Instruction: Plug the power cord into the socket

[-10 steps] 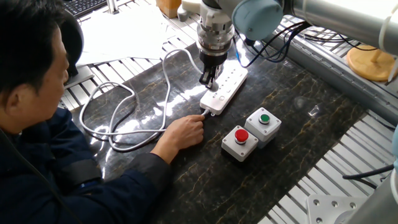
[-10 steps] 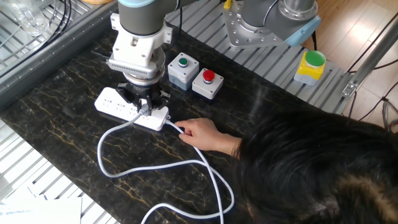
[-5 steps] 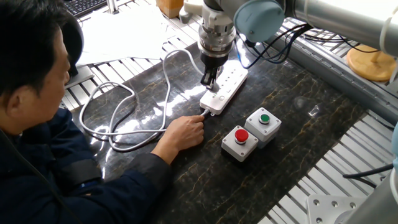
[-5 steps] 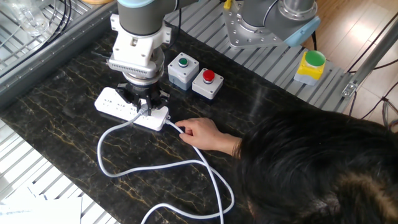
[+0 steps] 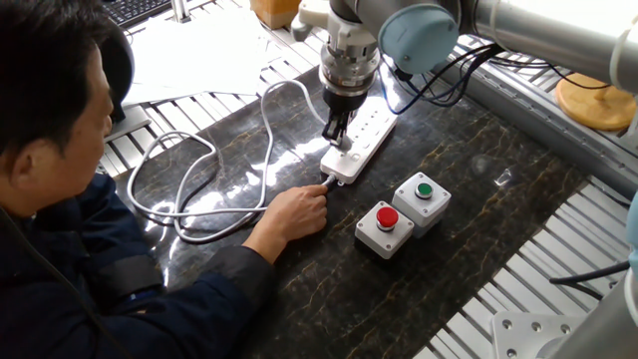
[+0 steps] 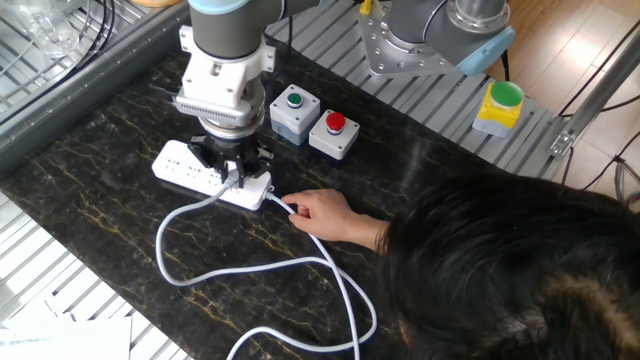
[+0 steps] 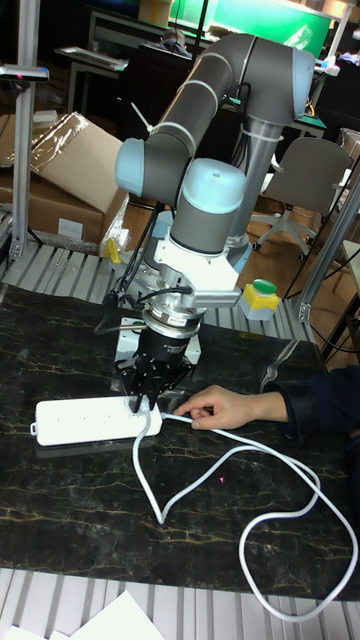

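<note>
Power cord plug in pincer above socket

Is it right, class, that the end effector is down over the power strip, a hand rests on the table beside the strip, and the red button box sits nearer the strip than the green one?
Not quite: the other fixed view shows the green box nearer the strip than the red box. The end effector is down over the strip and the hand rests beside it.

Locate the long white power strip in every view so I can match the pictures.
One fixed view: long white plastic power strip, upper centre, running diagonally.
The other fixed view: strip left of centre, partly behind the arm.
Tall fixed view: strip lower left, lying level.
Shared landmark: the robot's hand directly over the strip.
</note>
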`<move>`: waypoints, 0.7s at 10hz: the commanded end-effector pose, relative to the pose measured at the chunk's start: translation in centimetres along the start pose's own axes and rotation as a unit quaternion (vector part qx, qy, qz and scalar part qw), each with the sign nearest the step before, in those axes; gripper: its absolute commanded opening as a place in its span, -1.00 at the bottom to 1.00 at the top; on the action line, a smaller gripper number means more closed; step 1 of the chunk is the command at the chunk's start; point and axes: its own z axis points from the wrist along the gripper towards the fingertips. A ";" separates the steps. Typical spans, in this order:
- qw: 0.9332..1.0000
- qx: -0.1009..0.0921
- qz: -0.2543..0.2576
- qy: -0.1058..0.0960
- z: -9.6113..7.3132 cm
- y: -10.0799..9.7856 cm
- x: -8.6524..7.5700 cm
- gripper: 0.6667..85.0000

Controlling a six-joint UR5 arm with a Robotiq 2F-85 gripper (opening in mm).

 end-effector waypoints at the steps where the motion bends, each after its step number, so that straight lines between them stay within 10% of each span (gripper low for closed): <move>1: 1.000 -0.006 0.010 0.008 -0.9 0.4 -0.1 -0.98; 7: 1.000 -0.005 0.006 0.006 -0.6 0.2 -0.3 -0.98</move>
